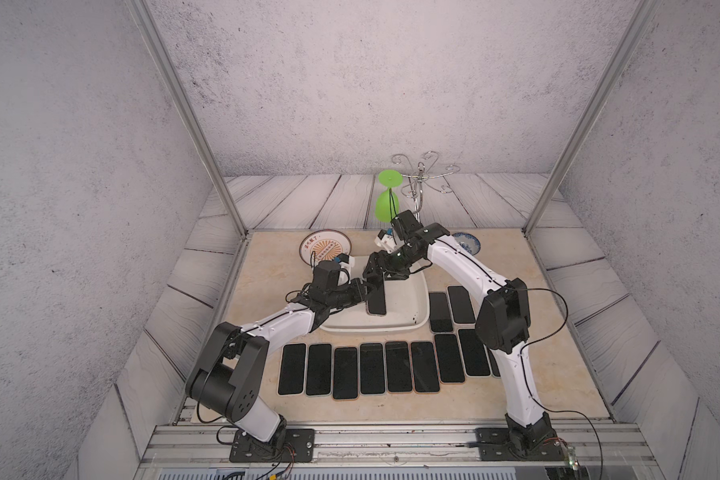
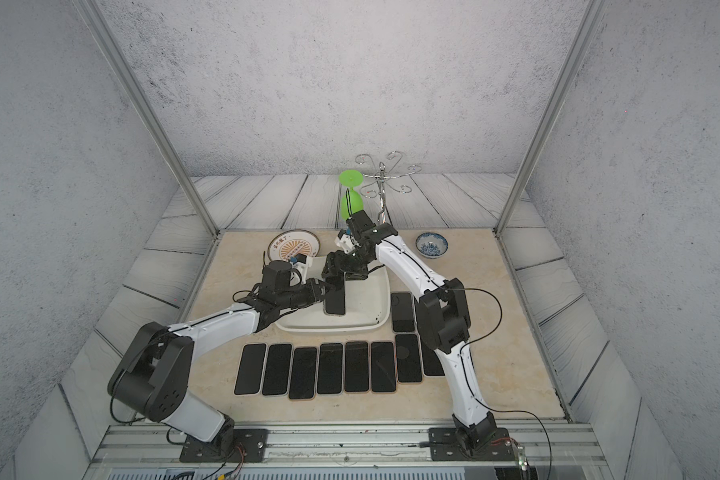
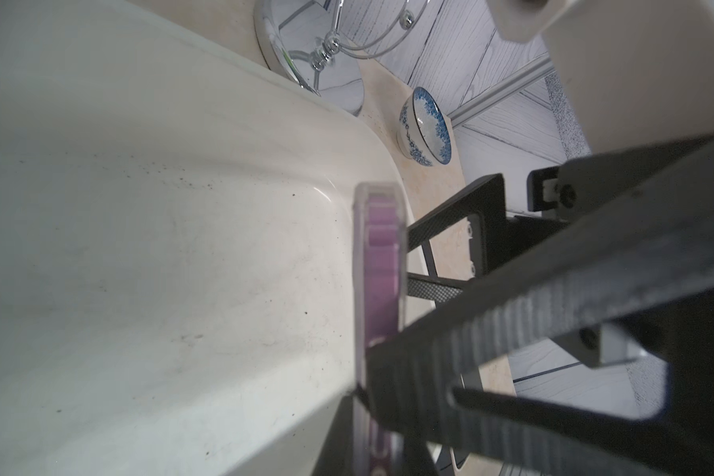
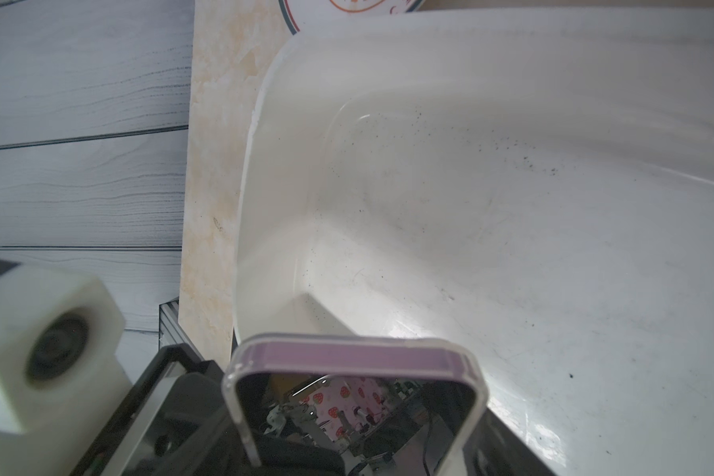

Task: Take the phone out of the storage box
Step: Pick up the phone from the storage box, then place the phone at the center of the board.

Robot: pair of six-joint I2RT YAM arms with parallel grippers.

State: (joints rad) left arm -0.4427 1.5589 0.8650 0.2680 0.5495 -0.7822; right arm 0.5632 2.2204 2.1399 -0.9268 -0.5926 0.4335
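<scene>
The white storage box (image 1: pixel 416 324) (image 2: pixel 375 324) sits mid-table. One dark phone (image 1: pixel 377 303) (image 2: pixel 335 305) in a clear case with a purple edge is held up in the air above it. My left gripper (image 1: pixel 373 289) (image 3: pixel 367 379) reaches in from the left and is shut on the phone's faces; the left wrist view shows the phone (image 3: pixel 382 263) edge-on between the fingers. My right gripper (image 1: pixel 377 276) comes from the far right and stands open astride the phone's far end (image 4: pixel 347 354). Its dark fingers (image 3: pixel 446 220) lie right beside the phone.
Several black phones (image 1: pixel 371 368) lie in a row in front of the box, and more (image 1: pixel 460 305) lie to its right under my right arm. An orange-patterned plate (image 1: pixel 325 247), a blue bowl (image 1: pixel 468 243) and a chrome rack (image 1: pixel 422 183) with a green glass (image 1: pixel 387 203) stand behind.
</scene>
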